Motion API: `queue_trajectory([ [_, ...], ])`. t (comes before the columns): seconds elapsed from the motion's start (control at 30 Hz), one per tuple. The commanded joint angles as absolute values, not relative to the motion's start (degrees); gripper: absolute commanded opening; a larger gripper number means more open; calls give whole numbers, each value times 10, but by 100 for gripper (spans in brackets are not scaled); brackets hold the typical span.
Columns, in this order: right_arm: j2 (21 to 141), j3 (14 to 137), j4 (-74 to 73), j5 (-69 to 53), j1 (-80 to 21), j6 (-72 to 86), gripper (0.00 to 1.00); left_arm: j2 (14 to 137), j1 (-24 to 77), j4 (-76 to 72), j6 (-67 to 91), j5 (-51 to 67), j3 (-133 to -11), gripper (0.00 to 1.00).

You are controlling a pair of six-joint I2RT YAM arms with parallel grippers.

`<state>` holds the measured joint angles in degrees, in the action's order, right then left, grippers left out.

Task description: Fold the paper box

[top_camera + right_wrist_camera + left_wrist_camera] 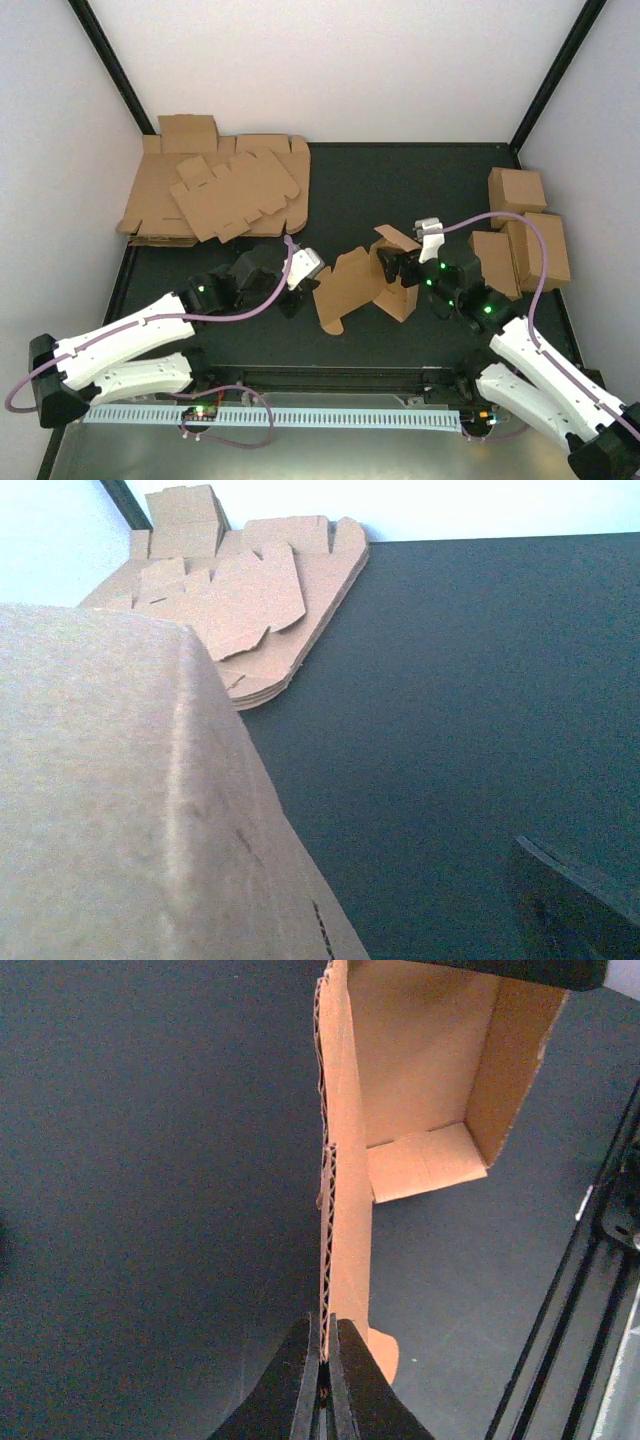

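The paper box [345,285] stands half folded at the counter's [400,180] centre. My left hand [322,1335] pinches its 9 o'clock edge. My right hand [400,268] is spread wide at its 3 o'clock side.

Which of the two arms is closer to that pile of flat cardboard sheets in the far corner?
The left. The left fingers pinch an edge of the paper box, just in front of the pile; the right fingers stand open at the box's other side, farther off.
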<state>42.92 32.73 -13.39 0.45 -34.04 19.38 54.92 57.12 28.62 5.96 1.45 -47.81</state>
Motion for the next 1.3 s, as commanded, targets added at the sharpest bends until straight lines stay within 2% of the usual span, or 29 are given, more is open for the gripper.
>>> queue_trajectory([
  [0.0,414,330,-137,-33,-341,179,100,559,575,302,53,-34,-508,2],
  [0.1,408,318,-127,-85,-341,169,100,572,575,327,53,-52,-527,2],
  [0.23,403,307,-118,-96,-341,170,100,594,575,349,59,-62,-559,1],
  [0.43,381,314,-116,-92,-341,164,100,593,574,360,100,2,-622,2],
  [0.57,345,308,-110,-78,-341,150,100,570,567,340,131,22,-621,3],
  [0.93,266,274,-99,-41,-341,155,100,577,485,325,209,174,-596,3],
  [1.27,271,264,-96,-46,-341,160,100,599,449,330,167,98,-557,1],
])
